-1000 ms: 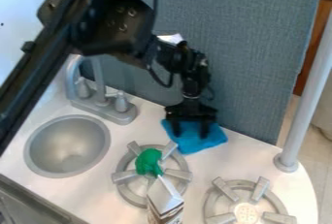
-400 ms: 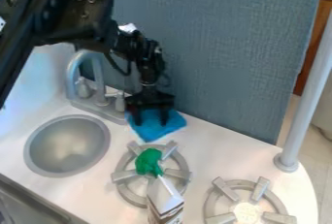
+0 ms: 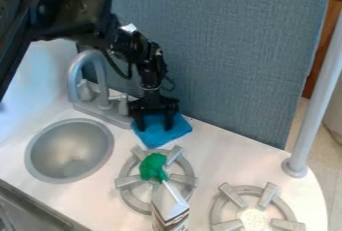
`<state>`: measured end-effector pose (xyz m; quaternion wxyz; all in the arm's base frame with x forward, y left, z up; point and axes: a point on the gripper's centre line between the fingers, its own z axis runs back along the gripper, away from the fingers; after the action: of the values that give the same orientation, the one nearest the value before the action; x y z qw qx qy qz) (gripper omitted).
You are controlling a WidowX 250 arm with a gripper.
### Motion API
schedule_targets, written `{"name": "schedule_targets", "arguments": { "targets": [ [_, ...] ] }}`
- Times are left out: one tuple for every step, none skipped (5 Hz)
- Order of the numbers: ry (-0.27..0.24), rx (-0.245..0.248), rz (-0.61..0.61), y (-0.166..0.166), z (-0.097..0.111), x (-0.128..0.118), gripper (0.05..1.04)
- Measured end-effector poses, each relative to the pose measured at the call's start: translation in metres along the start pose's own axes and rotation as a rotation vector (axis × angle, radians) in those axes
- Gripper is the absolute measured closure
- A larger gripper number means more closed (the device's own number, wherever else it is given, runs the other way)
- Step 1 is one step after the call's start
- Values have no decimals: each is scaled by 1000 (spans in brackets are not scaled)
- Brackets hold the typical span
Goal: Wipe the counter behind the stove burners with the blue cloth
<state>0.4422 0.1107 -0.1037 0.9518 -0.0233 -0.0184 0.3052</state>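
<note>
a blue cloth (image 3: 160,137) is touched by the black gripper (image 3: 154,125), whose two fingers (image 3: 139,124) are held apart, pointed down, with one set toward each side of the cloth's far part. nothing can be seen clamped between them; whether any fold is caught at the tips cannot be told. most of the cloth is spread under the tips and out from them toward the camera, so its near corner is left well clear of the fingers, and its right corner is laid just past the right-hand finger as viewed. no clear long axis is shown, the cloth being roughly square and turned so that a corner is pointed at the near burner (image 3: 127,181). the cloth is laid flat on the white counter (image 3: 220,150), near the foot of the blue-grey panel (image 3: 234,65) and just beside the faucet base (image 3: 100,112). by the black arm (image 3: 70,7), the cloth is approached from the upper left of the view. a green object (image 3: 153,167) is placed over that burner, nearer the camera than the cloth, and beside it a carton (image 3: 170,207) is stood. the round sink (image 3: 70,150) is set off to the left.
</note>
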Motion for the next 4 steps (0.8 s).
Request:
{"name": "schedule_targets", "arguments": {
  "targets": [
    [36,-35,-46,-18,0,-20,78],
    [60,-57,-127,-55,2,-55,78],
    [38,-85,-201,-96,9,-78,80],
    [3,-107,-208,-126,13,-78,80]
  ]
}}
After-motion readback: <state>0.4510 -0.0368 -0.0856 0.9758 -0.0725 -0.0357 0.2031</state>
